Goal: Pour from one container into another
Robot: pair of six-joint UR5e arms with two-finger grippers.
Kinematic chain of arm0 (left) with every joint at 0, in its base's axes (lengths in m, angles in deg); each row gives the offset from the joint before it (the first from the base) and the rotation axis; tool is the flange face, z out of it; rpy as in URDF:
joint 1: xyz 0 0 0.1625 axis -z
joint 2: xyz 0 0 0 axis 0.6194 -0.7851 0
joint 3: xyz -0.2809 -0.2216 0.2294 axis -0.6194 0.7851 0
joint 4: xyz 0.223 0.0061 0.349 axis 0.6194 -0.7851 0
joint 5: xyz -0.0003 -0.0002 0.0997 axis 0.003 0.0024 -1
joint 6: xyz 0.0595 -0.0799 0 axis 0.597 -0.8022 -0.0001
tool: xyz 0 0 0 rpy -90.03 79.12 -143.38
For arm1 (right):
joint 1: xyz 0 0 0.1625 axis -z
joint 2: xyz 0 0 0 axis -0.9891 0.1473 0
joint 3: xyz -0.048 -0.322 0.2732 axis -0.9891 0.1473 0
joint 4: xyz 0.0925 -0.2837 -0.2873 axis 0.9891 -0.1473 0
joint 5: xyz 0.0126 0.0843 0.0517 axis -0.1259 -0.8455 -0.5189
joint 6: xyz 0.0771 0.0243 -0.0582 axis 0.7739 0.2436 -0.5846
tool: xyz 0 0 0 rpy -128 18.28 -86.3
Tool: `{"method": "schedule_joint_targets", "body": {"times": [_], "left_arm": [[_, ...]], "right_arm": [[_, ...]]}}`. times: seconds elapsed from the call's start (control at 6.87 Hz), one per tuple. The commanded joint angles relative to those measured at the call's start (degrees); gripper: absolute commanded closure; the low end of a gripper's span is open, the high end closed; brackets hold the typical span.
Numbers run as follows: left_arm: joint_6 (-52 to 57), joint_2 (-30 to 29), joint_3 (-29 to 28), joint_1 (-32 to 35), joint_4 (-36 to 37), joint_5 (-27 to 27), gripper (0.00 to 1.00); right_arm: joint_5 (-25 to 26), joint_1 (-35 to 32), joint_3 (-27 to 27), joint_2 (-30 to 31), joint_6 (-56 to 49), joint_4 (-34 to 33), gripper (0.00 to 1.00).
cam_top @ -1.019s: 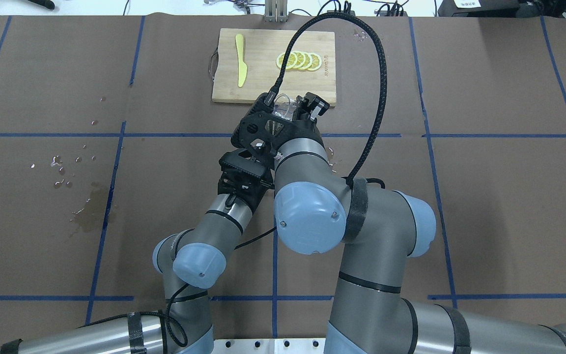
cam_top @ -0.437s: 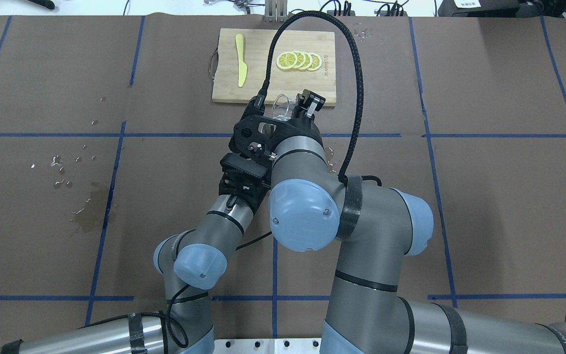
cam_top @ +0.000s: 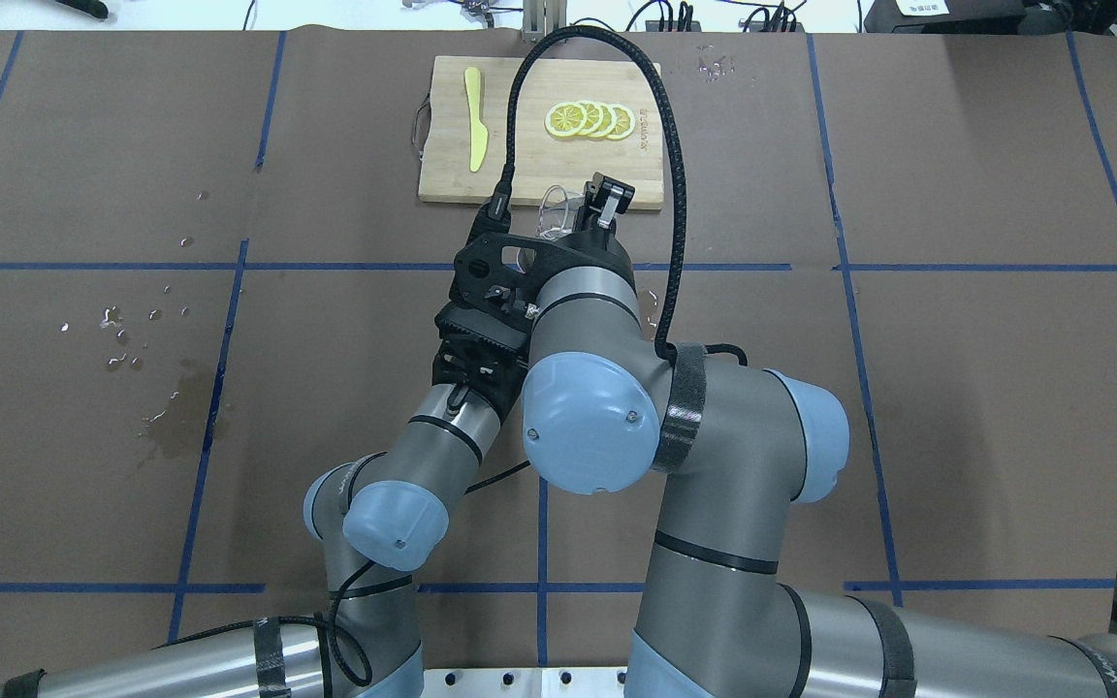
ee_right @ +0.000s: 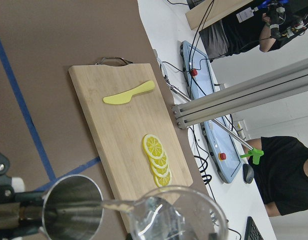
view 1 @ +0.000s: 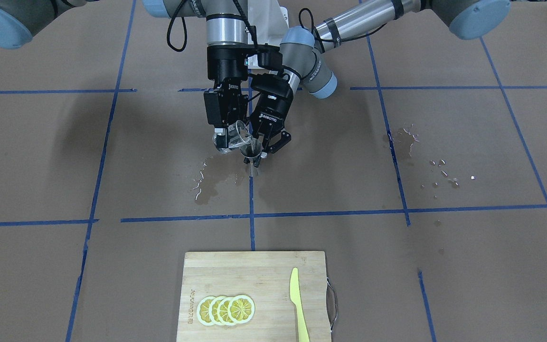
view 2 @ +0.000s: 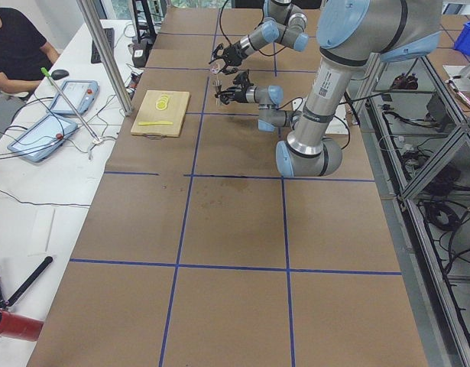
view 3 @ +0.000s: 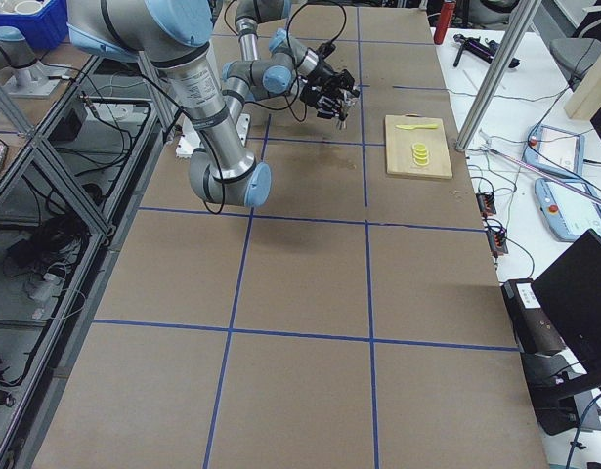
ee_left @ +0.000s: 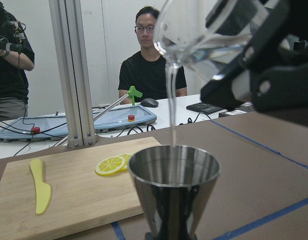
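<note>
Tumbler [ee_left: 204,30], tilted and clamped in the right gripper [view 1: 226,138], sends a thin stream [ee_left: 172,110] into the jigger [ee_left: 174,185] clasped by the left gripper [view 1: 260,150]; pouring looks underway, unfinished.

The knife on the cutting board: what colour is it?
Plain pale yellow. The knife shows best in the right wrist-mounted view, on the cutting board.

Left arm [cam_top: 442,433] and right arm [cam_top: 586,293]: silver-grey tubes joined by pale blue caps [cam_top: 590,427], each with a small screw [cam_top: 627,415]. The black left claw [view 1: 260,151] carries white ROBOTIQ lettering [view 1: 269,116]. Behind the black right claw [view 1: 228,137], a braided black cable [cam_top: 679,208] loops to a black strap [cam_top: 680,407].
</note>
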Motion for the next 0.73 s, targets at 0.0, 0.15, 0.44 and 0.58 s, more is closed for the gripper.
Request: {"method": "schedule_joint_targets", "body": {"times": [0.0, 0.15, 0.44, 0.58], "left_arm": [[0.1, 0.0, 0.0, 0.0, 0.0, 0.0, 1.00], [0.1, 0.0, 0.1, 0.0, 0.0, 0.0, 1.00], [0.1, 0.0, 0.1, 0.0, 0.0, 0.0, 1.00], [0.1, 0.0, 0.2, 0.0, 0.0, 0.0, 1.00]], "right_arm": [[2.1, 0.0, 0.1, -0.6, -4.5, -1.7, 0.77], [2.3, 0.0, 0.1, -0.6, -5.5, -1.9, 0.77], [2.6, 0.0, -0.1, -1.0, -9.4, -4.1, 0.78], [2.6, 0.1, -0.1, -1.0, -10.1, -4.2, 0.78]]}}
